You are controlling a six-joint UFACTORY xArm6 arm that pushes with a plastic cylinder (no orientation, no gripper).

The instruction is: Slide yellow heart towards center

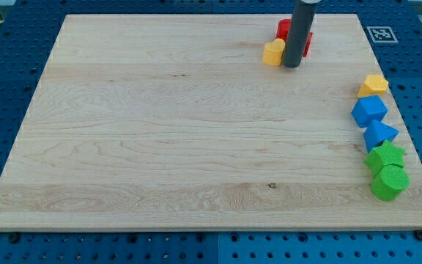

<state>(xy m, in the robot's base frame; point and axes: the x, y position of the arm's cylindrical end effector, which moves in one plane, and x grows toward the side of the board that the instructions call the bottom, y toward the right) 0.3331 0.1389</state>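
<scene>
A small yellow block point(273, 53), which looks like the heart, lies near the board's top edge, right of the middle. My tip point(291, 66) rests on the board right against its right side. A red block point(286, 31) sits just behind both, partly hidden by the rod. A second yellow block point(373, 85), with flatter sides, lies at the board's right edge.
A column of blocks runs down the right edge below the second yellow block: a blue block point(369, 110), a blue triangular block point(379, 134), a green star point(385, 156) and a green cylinder point(390, 182). The wooden board point(182, 147) lies on a blue perforated table.
</scene>
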